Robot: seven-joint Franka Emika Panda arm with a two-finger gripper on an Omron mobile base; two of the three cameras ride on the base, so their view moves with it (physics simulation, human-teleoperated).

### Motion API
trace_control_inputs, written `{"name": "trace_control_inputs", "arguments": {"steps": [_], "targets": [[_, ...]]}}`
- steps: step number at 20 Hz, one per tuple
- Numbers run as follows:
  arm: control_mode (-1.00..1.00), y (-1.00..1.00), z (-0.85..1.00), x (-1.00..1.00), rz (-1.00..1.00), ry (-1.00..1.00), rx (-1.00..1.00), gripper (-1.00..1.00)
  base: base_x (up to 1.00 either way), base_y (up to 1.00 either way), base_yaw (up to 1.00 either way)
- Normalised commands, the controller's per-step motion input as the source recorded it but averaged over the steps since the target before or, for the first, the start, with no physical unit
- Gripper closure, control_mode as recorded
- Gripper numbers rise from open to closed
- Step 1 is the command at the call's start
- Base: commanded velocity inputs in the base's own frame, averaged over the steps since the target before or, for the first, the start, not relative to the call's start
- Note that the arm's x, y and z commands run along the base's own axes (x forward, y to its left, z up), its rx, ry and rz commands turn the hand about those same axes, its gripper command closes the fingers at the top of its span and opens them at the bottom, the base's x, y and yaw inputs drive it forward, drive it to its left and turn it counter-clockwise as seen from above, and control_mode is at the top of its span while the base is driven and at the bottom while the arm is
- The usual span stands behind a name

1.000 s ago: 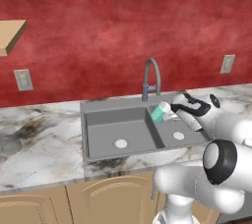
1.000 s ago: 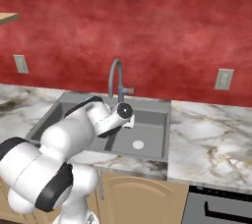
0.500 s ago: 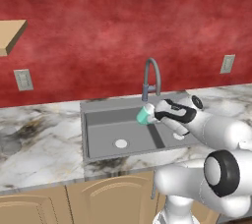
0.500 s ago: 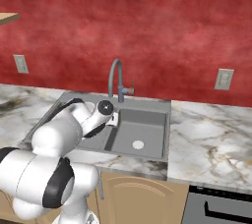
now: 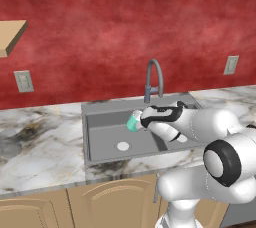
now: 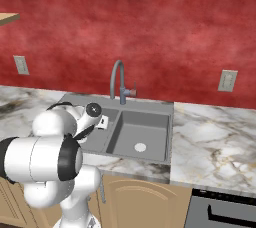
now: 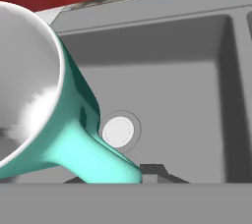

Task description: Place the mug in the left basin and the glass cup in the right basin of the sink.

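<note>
Jaws clenched on the mug (image 5: 133, 121), tilted above the left basin (image 5: 107, 138) beside the drain (image 5: 122, 146). Best to level it, lower close to the floor, then release gently.

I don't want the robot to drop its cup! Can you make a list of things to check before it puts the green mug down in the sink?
1. Small teal-green mug held in the shut two-finger gripper: ok.
2. Mug over the wider dark grey left basin, not the narrow one: ok.
3. Basin floor around the round white drain bare: ok.
4. Mug upright: not ok, it is tilted on its side.
5. Mug low enough to let go: not ok, it hangs above the floor.
6. See-through glass cup ready for later: cannot tell.
</note>
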Motion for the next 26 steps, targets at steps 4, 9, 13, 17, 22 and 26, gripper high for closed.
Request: {"name": "trace_control_inputs", "arguments": {"steps": [4, 9, 13, 17, 22, 26], "targets": [[-1.00, 0.43, -0.30, 0.14, 0.00, 0.06, 0.00, 1.00, 0.00, 0.00, 0.00], [-1.00, 0.41, -0.30, 0.09, 0.00, 0.06, -0.04, 1.00, 0.00, 0.00, 0.00], [-1.00, 0.31, -0.32, 0.09, -0.03, 0.07, -0.05, 1.00, 0.00, 0.00, 0.00], [-1.00, 0.20, -0.24, 0.16, -0.03, 0.04, -0.06, 1.00, 0.00, 0.00, 0.00], [-1.00, 0.12, -0.20, 0.28, -0.01, 0.00, -0.02, 1.00, 0.00, 0.00, 0.00], [-1.00, 0.09, -0.16, 0.34, -0.02, 0.00, -0.01, 1.00, 0.00, 0.00, 0.00]]}}
